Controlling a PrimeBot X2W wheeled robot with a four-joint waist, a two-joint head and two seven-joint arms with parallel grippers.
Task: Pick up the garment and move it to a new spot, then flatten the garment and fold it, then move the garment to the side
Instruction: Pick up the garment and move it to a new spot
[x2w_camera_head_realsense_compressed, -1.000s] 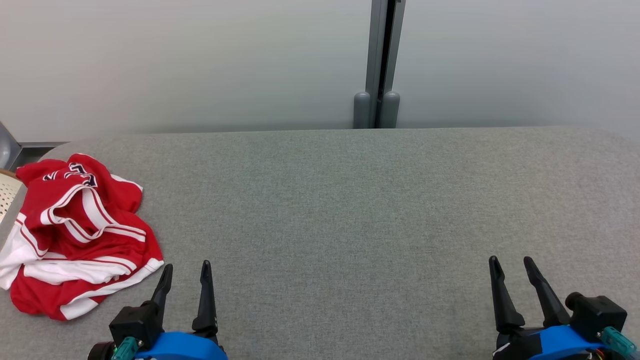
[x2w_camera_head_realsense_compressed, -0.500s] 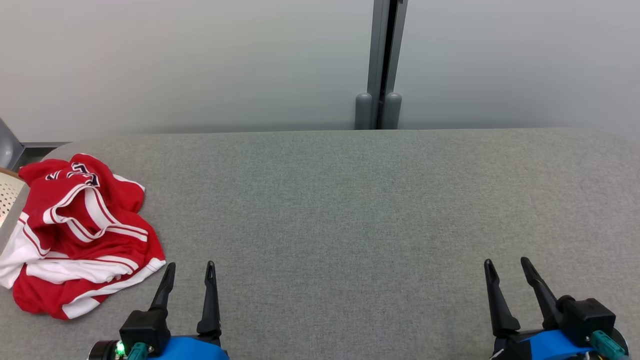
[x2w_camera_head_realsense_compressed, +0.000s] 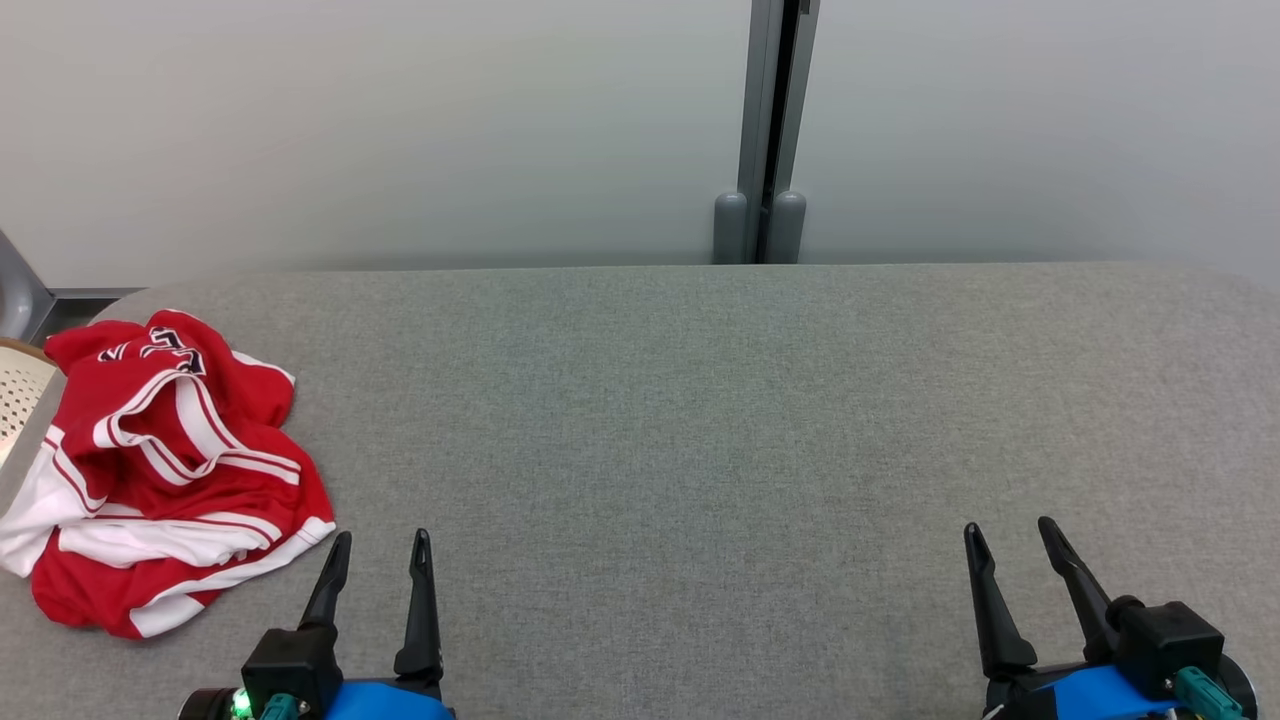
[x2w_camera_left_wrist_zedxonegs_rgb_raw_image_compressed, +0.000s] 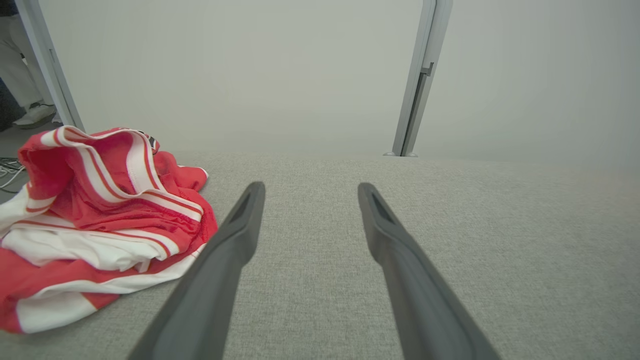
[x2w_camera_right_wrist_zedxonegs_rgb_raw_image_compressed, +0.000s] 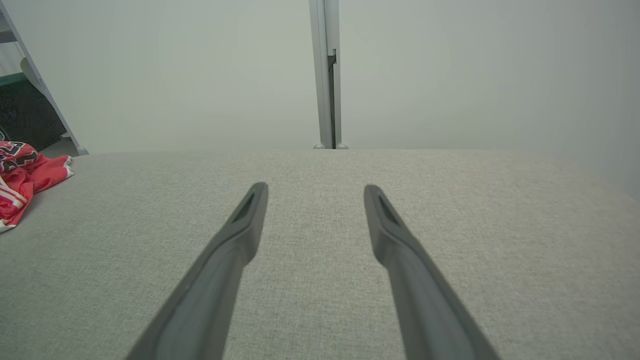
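A red garment (x2w_camera_head_realsense_compressed: 160, 470) with white stripes and dark lettering lies crumpled at the left end of the grey fabric table (x2w_camera_head_realsense_compressed: 700, 420). My left gripper (x2w_camera_head_realsense_compressed: 382, 540) stands open near the front edge, just right of the garment's lower corner and apart from it. In the left wrist view the garment (x2w_camera_left_wrist_zedxonegs_rgb_raw_image_compressed: 95, 210) lies left of my open left gripper (x2w_camera_left_wrist_zedxonegs_rgb_raw_image_compressed: 310, 187), nothing between the fingers. My right gripper (x2w_camera_head_realsense_compressed: 1007, 528) is open at the lower right, far from the cloth. The right wrist view has the garment (x2w_camera_right_wrist_zedxonegs_rgb_raw_image_compressed: 22, 177) at the far left edge and my right gripper (x2w_camera_right_wrist_zedxonegs_rgb_raw_image_compressed: 316, 186) open over bare table.
A pale partition wall with a grey post (x2w_camera_head_realsense_compressed: 765, 130) runs behind the table. A perforated white basket edge (x2w_camera_head_realsense_compressed: 18, 390) sits off the table's left end. A person's leg and shoe (x2w_camera_left_wrist_zedxonegs_rgb_raw_image_compressed: 25, 100) stand beyond the partition in the left wrist view.
The head view has shifted slightly, so the table and garment sit a little lower and further right. Both grippers have barely moved, still open.
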